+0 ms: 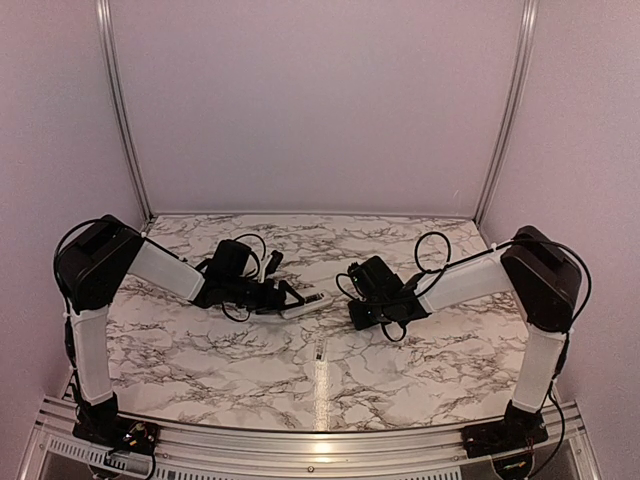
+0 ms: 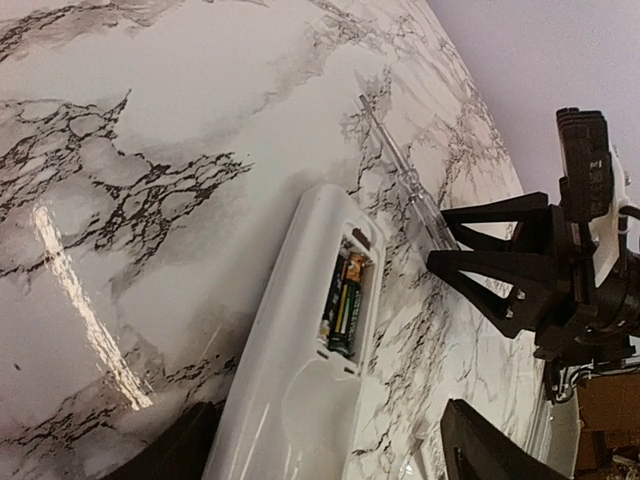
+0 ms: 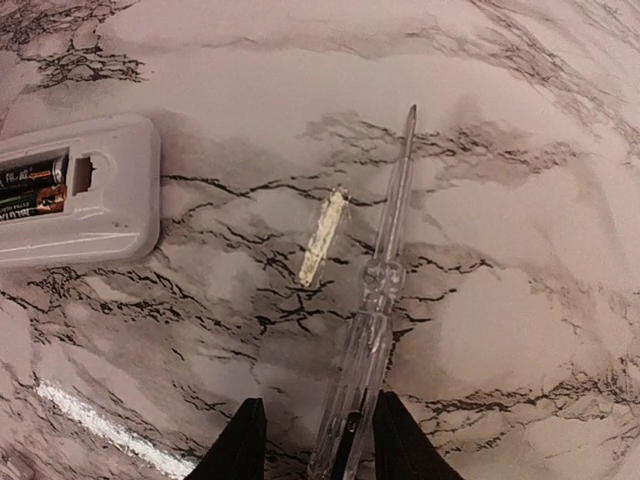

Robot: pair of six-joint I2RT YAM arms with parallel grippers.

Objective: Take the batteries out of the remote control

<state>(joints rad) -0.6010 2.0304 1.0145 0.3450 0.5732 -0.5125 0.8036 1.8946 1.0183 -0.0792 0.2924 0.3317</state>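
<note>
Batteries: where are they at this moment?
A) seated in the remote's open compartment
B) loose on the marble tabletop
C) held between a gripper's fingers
A: both batteries lie side by side inside the opened remote control.

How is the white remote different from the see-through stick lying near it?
The remote is white, wide and flat; the stick is clear, thin and pointed. The remote has an open slot with batteries inside; the stick has no slot. The stick's near end lies between the right gripper fingers; the remote lies off to one side. Both lie flat on the marble table.
</note>
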